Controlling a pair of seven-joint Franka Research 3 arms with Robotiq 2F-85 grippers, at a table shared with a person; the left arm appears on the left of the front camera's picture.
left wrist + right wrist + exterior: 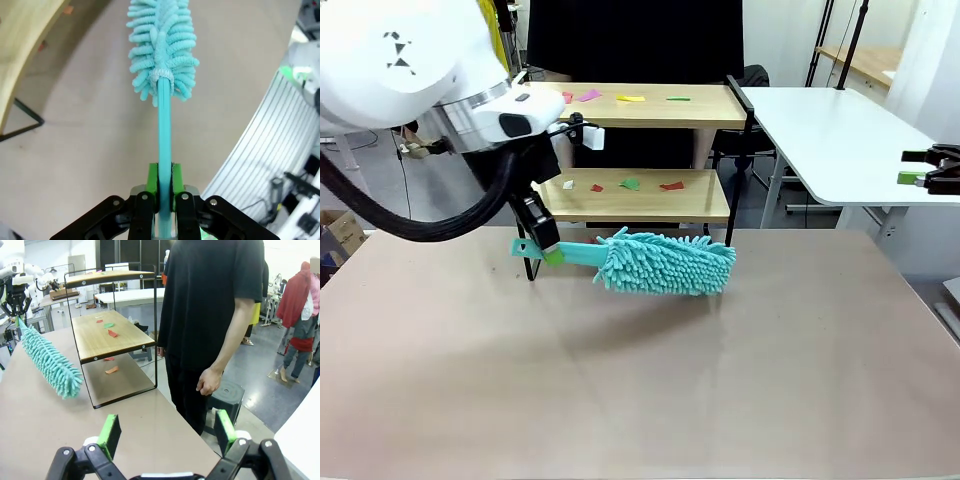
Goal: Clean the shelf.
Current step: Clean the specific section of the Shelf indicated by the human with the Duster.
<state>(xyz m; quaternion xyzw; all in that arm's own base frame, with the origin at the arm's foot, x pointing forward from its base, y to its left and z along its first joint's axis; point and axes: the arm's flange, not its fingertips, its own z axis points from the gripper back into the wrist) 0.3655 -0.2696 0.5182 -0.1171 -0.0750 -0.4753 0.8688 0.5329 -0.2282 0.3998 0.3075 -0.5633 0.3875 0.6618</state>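
The shelf stands at the far edge of the table, about the middle of that edge. Coloured paper scraps lie along its top board, and more of them are on the lower board. A person stands just beyond that edge, behind the shelf, with one hand hanging loose.

Just in front of the lower board, a teal fluffy duster lies almost level and low over the table. Its head points toward the table's right edge. Whether its tip touches the table cannot be told.

The left gripper is clamped on the duster's thin handle near its end, with the green pads pressed to either side of it. The right gripper hangs off past the table's right edge with its jaws spread wide, holding nothing and touching nothing.

With scraps on both boards, the sweeping looks not yet begun. The step in hand seems to be bringing the duster to the shelf.

The next move probably calls for lifting the head to the height of one board. It then has to pass between the thin black posts and be drawn along the wood so the scraps go off one end. The head is soft and the handle long, so a tilt at the wrist may be needed to keep it flat on the board. The scraps are light and may scatter onto the table instead of gathering.
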